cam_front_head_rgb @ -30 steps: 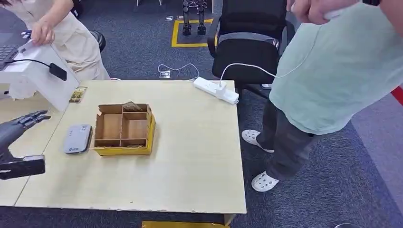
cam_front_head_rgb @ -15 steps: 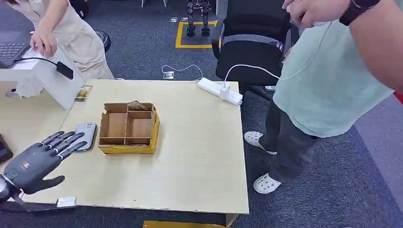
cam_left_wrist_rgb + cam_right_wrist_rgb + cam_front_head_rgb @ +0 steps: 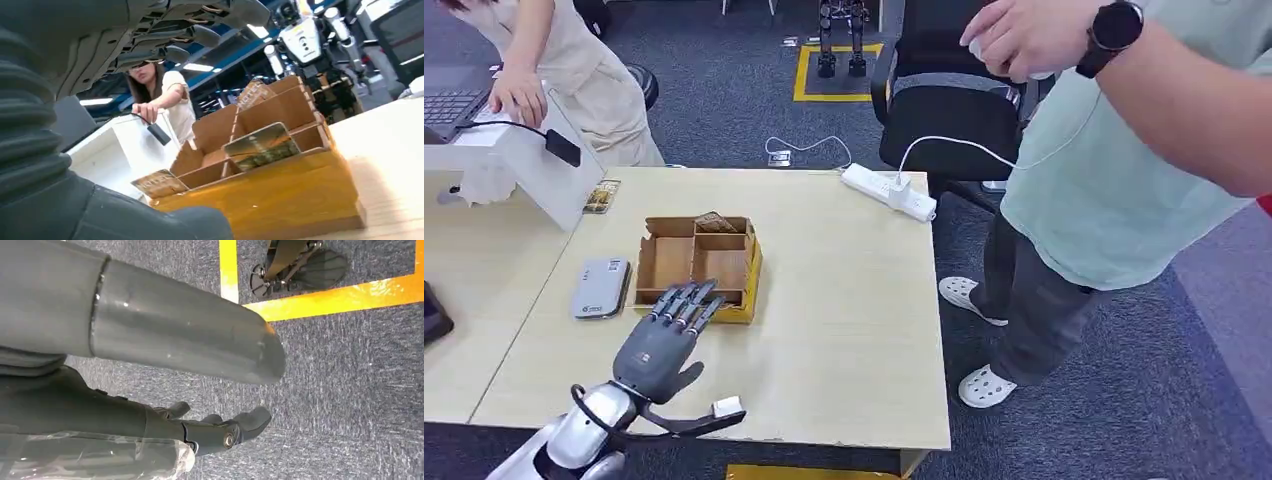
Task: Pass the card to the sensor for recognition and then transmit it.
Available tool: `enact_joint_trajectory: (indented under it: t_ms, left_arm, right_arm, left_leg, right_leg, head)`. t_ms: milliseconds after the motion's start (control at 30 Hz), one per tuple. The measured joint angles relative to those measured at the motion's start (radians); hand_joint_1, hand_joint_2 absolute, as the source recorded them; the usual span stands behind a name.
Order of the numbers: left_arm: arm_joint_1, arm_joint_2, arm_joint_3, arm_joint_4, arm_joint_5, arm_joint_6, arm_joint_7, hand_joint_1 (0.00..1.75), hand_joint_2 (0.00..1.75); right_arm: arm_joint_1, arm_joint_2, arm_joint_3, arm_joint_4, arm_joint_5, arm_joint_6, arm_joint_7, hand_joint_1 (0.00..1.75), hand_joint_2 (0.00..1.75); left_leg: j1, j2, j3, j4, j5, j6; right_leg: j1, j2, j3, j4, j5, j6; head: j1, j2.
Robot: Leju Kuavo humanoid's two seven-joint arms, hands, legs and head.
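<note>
On the tabletop (image 3: 844, 300), the left hand (image 3: 664, 340) is held spread and empty by the box (image 3: 694, 268), whose leaning card (image 3: 261, 146) could be toppled by a careless reach.

head high, wrists close (box (image 3: 696, 266) shared)

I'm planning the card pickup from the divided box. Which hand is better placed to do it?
Left, probably. The left hand is open over the table, fingertips at the near edge of the cardboard box, where the left wrist view shows a card leaning. The right hand hangs over carpet, holding nothing.
</note>
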Motion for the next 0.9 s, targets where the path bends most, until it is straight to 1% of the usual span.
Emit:
enact_joint_trajectory:
  t_ms: [67,167,300,500,633,733,800,900]
  left_arm:
    - [-0.01,-0.042,-0.003,0.028,-0.018,0.014,0.035,0.0,1.75]
    - [-0.017,-0.082,-0.003,0.055,-0.039,0.022,0.06,0.0,1.75]
    - [-0.021,-0.117,0.002,0.084,-0.04,0.03,0.066,0.0,1.75]
    - [-0.021,-0.168,0.033,0.118,-0.093,0.047,0.131,0.0,1.75]
    - [-0.016,-0.184,0.061,0.132,-0.123,0.054,0.151,0.0,1.75]
    - [-0.003,-0.19,0.099,0.137,-0.128,0.062,0.166,0.0,1.75]
    - [0.005,-0.191,0.136,0.141,-0.136,0.073,0.168,0.0,1.75]
    - [0.011,-0.191,0.164,0.141,-0.136,0.076,0.161,0.0,1.75]
  right_arm:
    - [0.001,0.0,0.0,0.0,0.002,0.0,0.002,0.0,0.0]
    - [0.0,0.0,0.0,0.0,0.009,-0.002,0.004,0.0,0.0]
    - [0.001,0.0,0.0,0.0,0.011,-0.005,0.01,0.0,0.0]
    - [0.002,0.0,0.0,0.0,0.012,-0.011,0.011,0.0,0.0]
    - [0.003,0.001,-0.002,0.0,0.014,-0.012,0.011,0.0,0.0]
    - [0.003,0.001,-0.005,0.0,0.017,-0.012,0.011,0.0,0.0]
    - [0.003,0.001,-0.007,0.0,0.018,-0.013,0.012,0.0,0.0]
    - [0.004,0.001,-0.008,0.0,0.019,-0.013,0.011,0.0,0.0]
  left_leg:
    - [0.0,0.0,0.0,0.0,0.0,0.0]
    - [0.0,0.001,0.0,0.0,0.0,0.0]
    - [0.0,0.001,0.0,0.0,0.0,0.0]
    - [0.0,0.001,-0.001,0.0,0.0,0.0]
    - [0.0,0.001,-0.001,0.0,0.0,0.0]
    - [0.0,0.001,-0.001,0.0,0.0,0.0]
    - [0.0,0.001,-0.001,0.0,0.0,0.0]
    - [0.0,0.001,-0.001,0.0,0.0,0.0]
  right_leg:
    - [0.0,0.0,0.0,0.0,0.0,0.0]
    - [0.0,0.001,-0.001,0.0,0.0,0.0]
    - [0.0,0.001,-0.001,0.0,0.0,0.0]
    - [0.0,0.001,-0.001,0.0,0.0,0.0]
    - [0.0,0.001,-0.001,0.0,0.0,0.0]
    - [0.0,0.001,-0.001,0.0,0.0,0.0]
    - [0.0,0.002,-0.001,0.0,0.0,0.0]
    - [0.0,0.001,-0.001,0.0,0.0,0.0]
  head:
    - [-0.001,0.0]
    - [-0.001,0.0]
    - [-0.001,0.0]
    - [-0.001,0.0]
    - [-0.001,0.0]
    - [0.0,0.0]
    - [-0.001,0.0]
    - [-0.001,0.0]
